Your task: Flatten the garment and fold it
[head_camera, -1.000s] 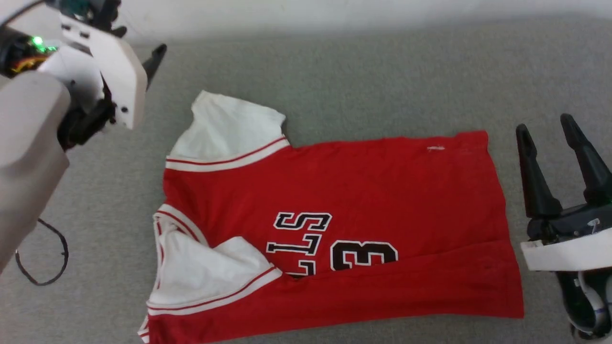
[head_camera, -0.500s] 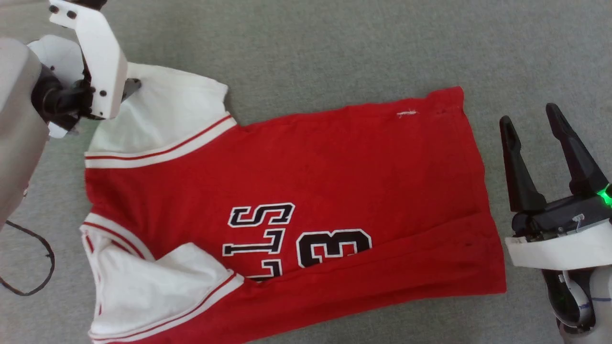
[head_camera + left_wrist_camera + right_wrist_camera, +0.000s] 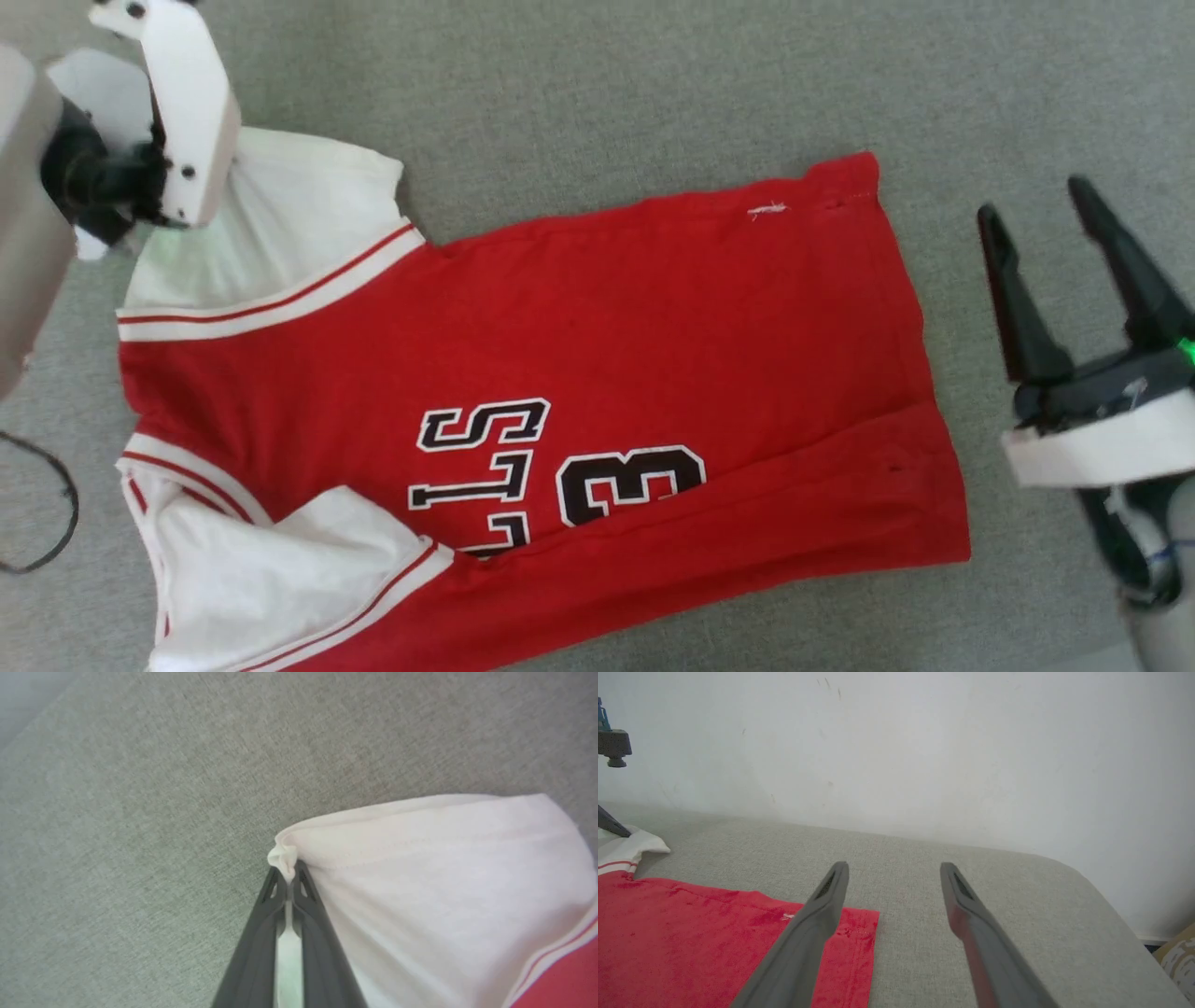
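Left pincer [image 3: 288, 871] pinching the garment [image 3: 597, 373] by its white sleeve [image 3: 444, 868].
Its wrist view shows the pinch, which the head view hides behind the wrist housing; right pincer [image 3: 1034, 203] spread beside the hem.

head: high, steeply down on whole garment [image 3: 597, 355] | left wrist: close on its sleeve [image 3: 444, 896] | right wrist: low, toward wall [image 3: 924, 742]; shares hem [image 3: 864, 952]

We see the red shirt [image 3: 607, 327] lying across the grey surface [image 3: 607, 84], collar end left, hem right. Its near edge is folded up over part of the lettering [image 3: 560, 467], and the near white sleeve [image 3: 271, 569] lies on the chest. Our left arm [image 3: 177, 112] hangs over the far white sleeve [image 3: 299, 215]. Our right gripper [image 3: 1034, 203] stands just right of the hem, fingers spread, apart from the shirt. A black cable [image 3: 51, 504] curls at the left edge.
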